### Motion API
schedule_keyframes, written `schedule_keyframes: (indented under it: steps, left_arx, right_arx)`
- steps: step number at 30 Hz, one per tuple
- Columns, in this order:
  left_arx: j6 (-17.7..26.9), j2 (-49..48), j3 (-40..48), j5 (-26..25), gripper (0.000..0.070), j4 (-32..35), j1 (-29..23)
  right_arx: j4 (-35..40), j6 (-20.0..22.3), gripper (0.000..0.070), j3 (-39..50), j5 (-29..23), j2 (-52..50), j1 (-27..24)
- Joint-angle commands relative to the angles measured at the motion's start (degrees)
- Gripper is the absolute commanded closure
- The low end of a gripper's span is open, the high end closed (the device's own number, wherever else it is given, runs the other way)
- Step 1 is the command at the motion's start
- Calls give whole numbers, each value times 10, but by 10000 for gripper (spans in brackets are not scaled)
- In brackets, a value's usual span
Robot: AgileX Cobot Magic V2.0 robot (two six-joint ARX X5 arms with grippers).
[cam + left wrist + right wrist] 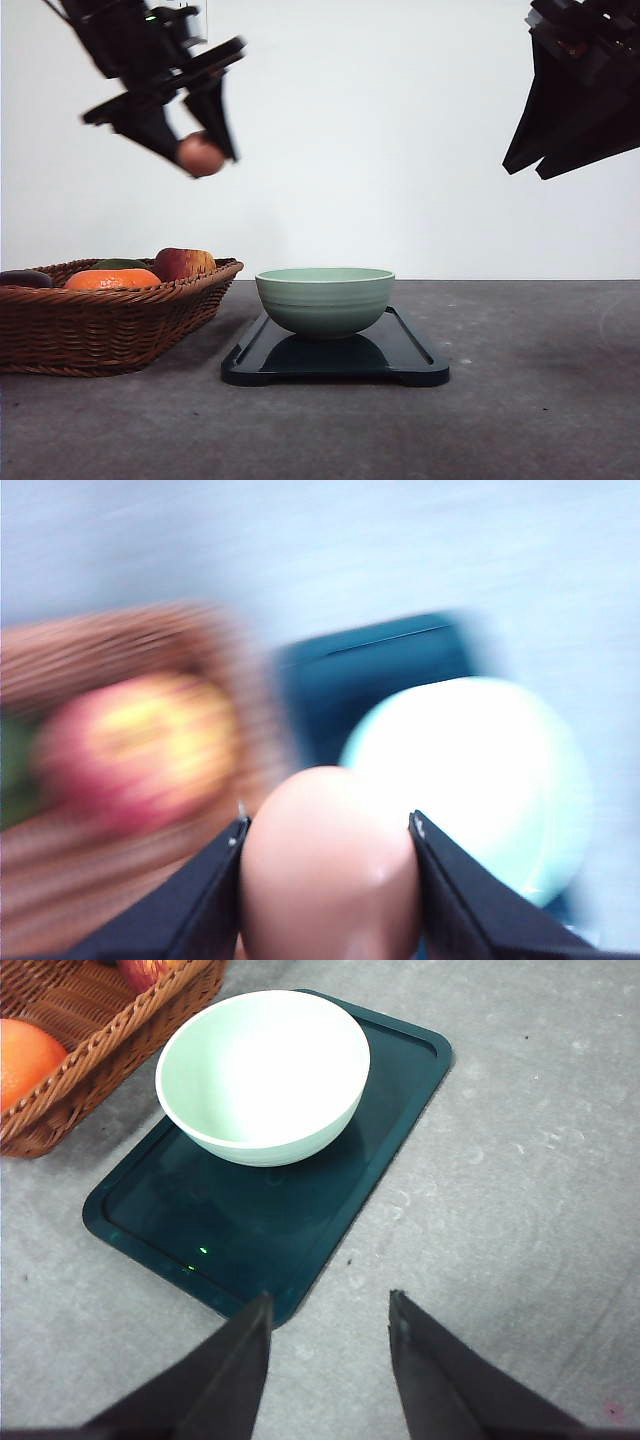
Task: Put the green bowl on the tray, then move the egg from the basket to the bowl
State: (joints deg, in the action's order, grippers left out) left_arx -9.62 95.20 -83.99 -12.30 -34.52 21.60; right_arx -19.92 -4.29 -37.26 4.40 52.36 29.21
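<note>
The green bowl (325, 298) stands upright on the black tray (410, 360) at the table's middle, and it holds nothing inside (262, 1070). My left gripper (200, 150) hangs high in the air above the basket's right end, shut on a brown egg (200, 155). The left wrist view shows the egg (330, 870) pinched between both fingers, with the bowl (480, 780) and tray (370, 680) blurred below. The wicker basket (100, 330) sits left of the tray. My right gripper (330, 1315) is open, raised at the upper right (560, 150), off the tray's corner.
The basket holds an orange (112, 279), a red-yellow apple (183, 263) and a dark item (25, 278) at its left end. Bare grey tabletop (540, 400) stretches right of the tray and along the front. A white wall backs the table.
</note>
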Motion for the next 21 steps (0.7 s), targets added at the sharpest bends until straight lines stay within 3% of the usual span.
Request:
schedule_keyframes:
  steps: [1,8,16,21]
  left_arx:
    - [-10,8,-12,-7,596,20,17]
    - [-9,18,-12,0,596,88,77]
    - [9,70,-12,62,596,120,129]
    - [14,113,-12,72,596,145,148]
  right_arx:
    - [5,2,475,-2,-1,3,3]
    - [5,3,475,-2,0,3,3]
    - [5,5,475,-2,0,3,3]
    - [5,5,475,-2,0,3,3]
